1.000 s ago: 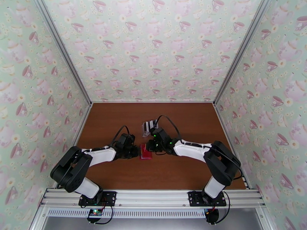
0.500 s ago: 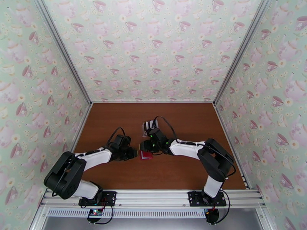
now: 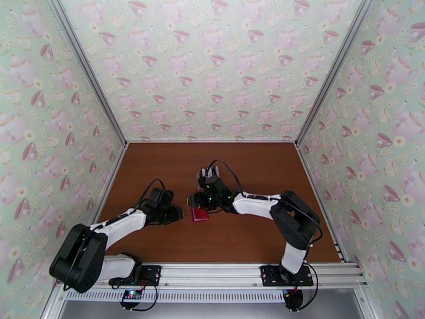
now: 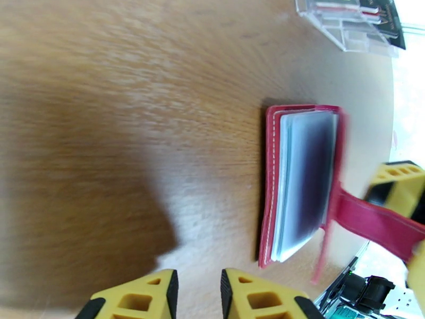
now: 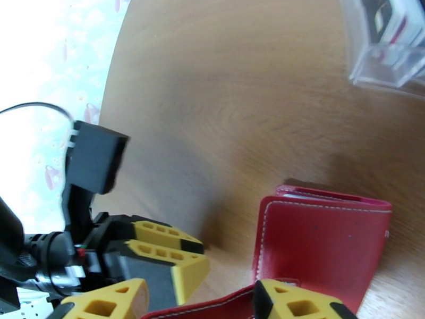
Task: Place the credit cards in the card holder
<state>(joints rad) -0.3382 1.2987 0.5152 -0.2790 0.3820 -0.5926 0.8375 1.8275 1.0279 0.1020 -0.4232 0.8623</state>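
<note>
1. On the left of the brown table, the left gripper lies low, pointing at the card holder. Its yellow fingers sit close together with only a narrow gap, and nothing is between them.
2. Just to the right, near the table's middle, the red card holder lies flat on the wood. It has white stitching along its edge, and its pale inner pockets face the left wrist camera. A dark patch on them is too blurred to make out.
3. Its red snap tab stretches away to the right gripper. That gripper's jaws stand well apart, with the tab passing between them.
4. Beyond the card holder, toward the back wall, a clear plastic rack holds the credit cards upright in its slots.
5. Any print on the cards is too small and blurred to read, and the card holder shows no readable brand.
</note>
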